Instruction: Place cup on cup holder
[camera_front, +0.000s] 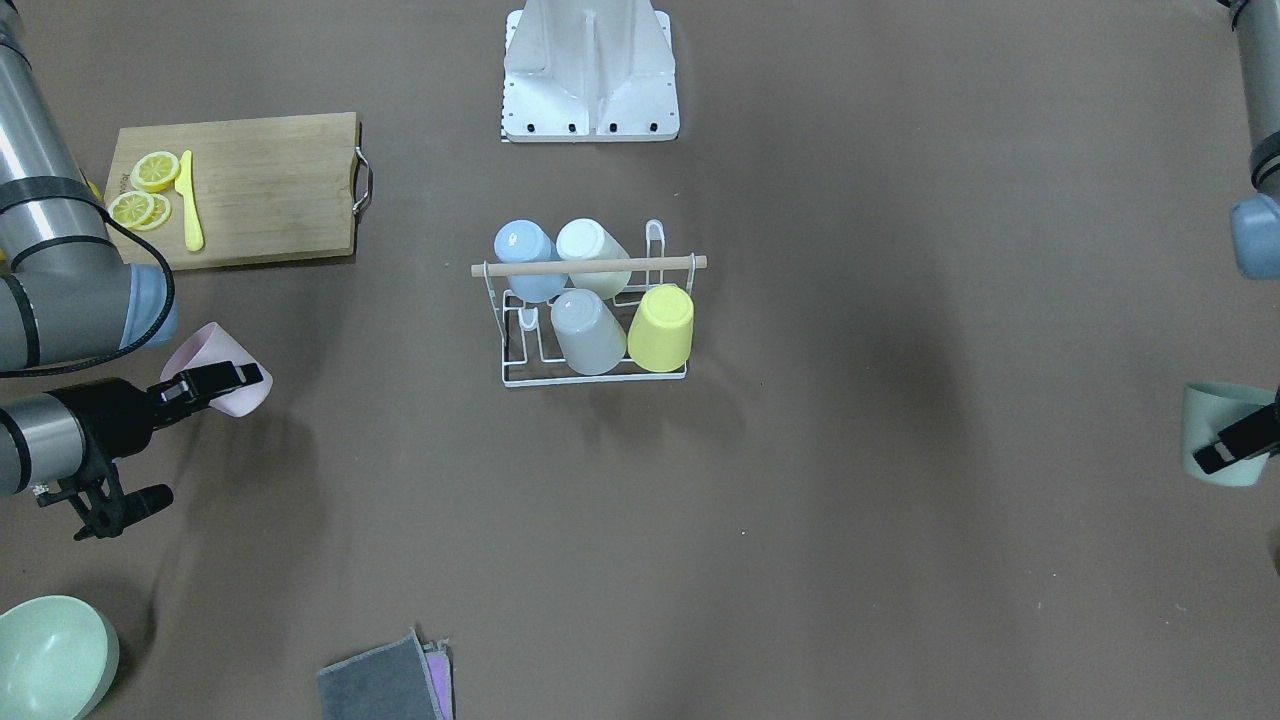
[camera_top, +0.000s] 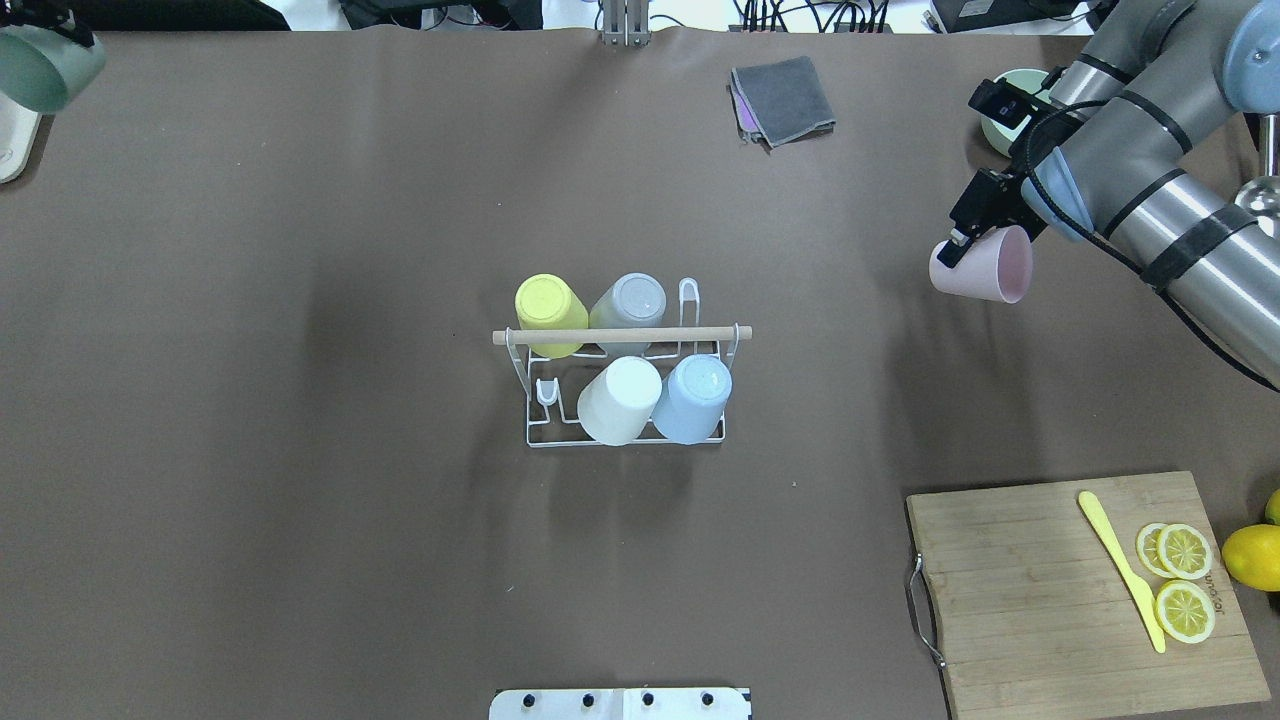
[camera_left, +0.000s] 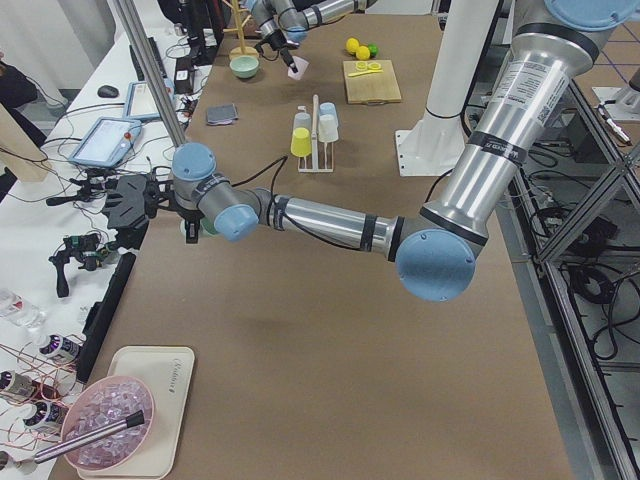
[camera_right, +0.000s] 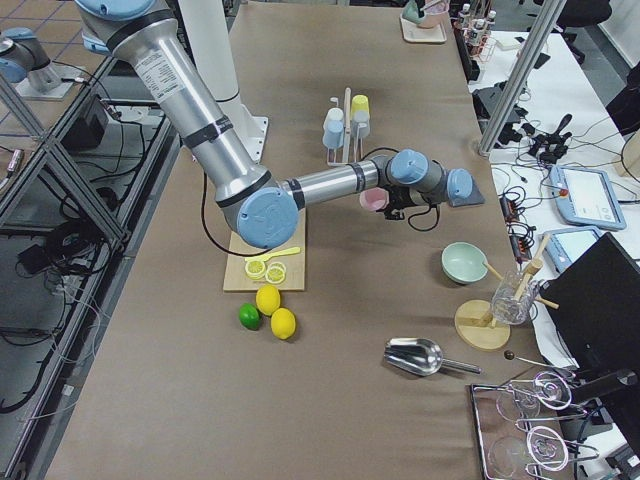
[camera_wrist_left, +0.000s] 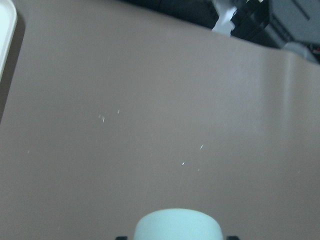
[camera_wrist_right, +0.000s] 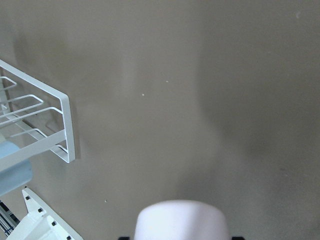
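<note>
overhead exterior, upper right of the frame: what are the fingers of that right gripper (camera_top: 962, 245) doing?

held fairly wide open by their grip on a pink cup (camera_top: 990, 268). one black finger lies across its wall, the other is hidden behind it. the cup is tipped on its side, mouth toward the right edge, base toward the middle.

and the left gripper?

look at the exterior front-facing view, right edge, a bit below mid-height. the left gripper (camera_front: 1238, 442) is clamped on a green cup (camera_front: 1210, 415), with a dark finger crossing its side. in the left wrist view the cup's pale base sits at bottom centre with a dark fingertip on either side.

where's the cup holder?

dead centre of the overhead frame. the cup holder (camera_top: 546, 392) is white wire, with a wooden rod (camera_top: 620, 336) running left to right across its top. four cups sit upside down on it: yellow cup (camera_top: 548, 303) and grey cup (camera_top: 632, 298) in the upper row, white cup (camera_top: 620, 400) and blue cup (camera_top: 693, 398) in the lower. two prongs are bare, one lower left, one upper right.

are the held cups close to it?

no, both are well apart from it, one out at each side of the table (camera_top: 300, 500).

anything else on there?

lower right, a cutting board (camera_top: 1050, 600) with lemon slices (camera_top: 1185, 550) and a yellow knife (camera_top: 1120, 570). there's a grey cloth (camera_top: 785, 98) near the top, right of centre.
</note>
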